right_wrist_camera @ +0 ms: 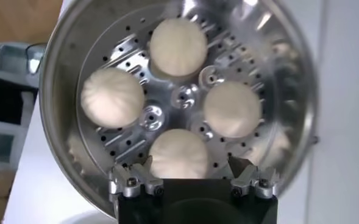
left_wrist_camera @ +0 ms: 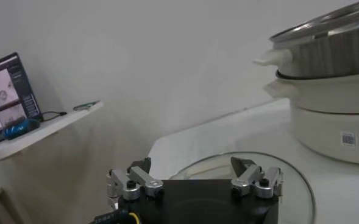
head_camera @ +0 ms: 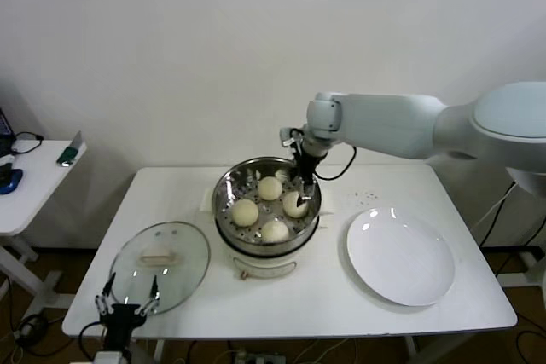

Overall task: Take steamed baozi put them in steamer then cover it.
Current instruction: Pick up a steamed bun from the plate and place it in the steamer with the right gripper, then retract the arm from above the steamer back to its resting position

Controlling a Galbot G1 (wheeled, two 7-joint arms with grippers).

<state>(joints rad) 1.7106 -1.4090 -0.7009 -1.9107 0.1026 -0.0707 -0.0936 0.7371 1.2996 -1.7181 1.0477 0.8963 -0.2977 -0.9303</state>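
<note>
In the steamer (head_camera: 229, 202), four baozi (head_camera: 270, 187) are seen under the right gripper (head_camera: 304, 185), jaws released. The left gripper (head_camera: 126, 307), also released, is parked near the cover (head_camera: 183, 249).

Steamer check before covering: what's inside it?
Four cream-white round buns on the shiny steel steamer's perforated tray; beneath the tray is hidden.
</note>
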